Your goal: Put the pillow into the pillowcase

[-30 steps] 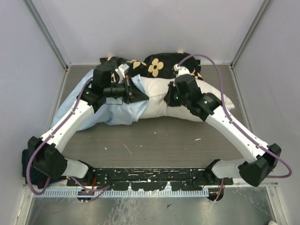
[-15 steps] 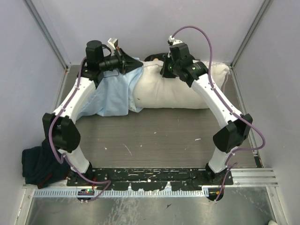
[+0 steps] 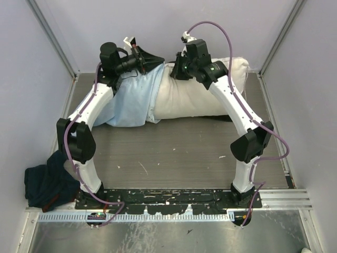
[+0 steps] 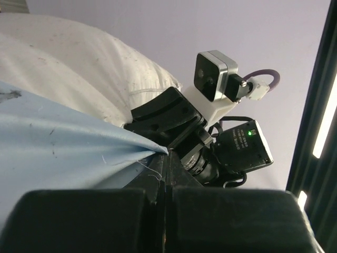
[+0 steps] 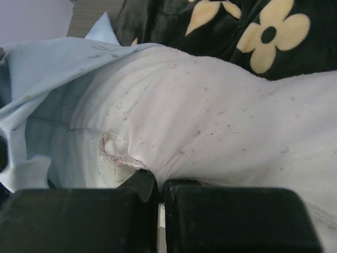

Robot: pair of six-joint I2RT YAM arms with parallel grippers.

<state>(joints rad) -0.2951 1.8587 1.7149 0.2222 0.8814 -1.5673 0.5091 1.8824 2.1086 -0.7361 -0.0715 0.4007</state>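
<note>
Raised higher than before, the left fingers (image 4: 84,221) pinch the pillowcase (image 4: 63,153) edge; the right fingers (image 5: 237,221) pinch the pillow (image 5: 210,121).

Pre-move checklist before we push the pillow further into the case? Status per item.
1. Left tool shut on the pillowcase edge: ok.
2. Right tool shut on pillow fabric: ok.
3. Case opening lifted over the pillow's left end: ok.
4. Pillow fully inside: not ok, most of it lies outside.
5. Black flowered cloth clear of the opening: cannot tell; it lies right behind the pillow.
</note>
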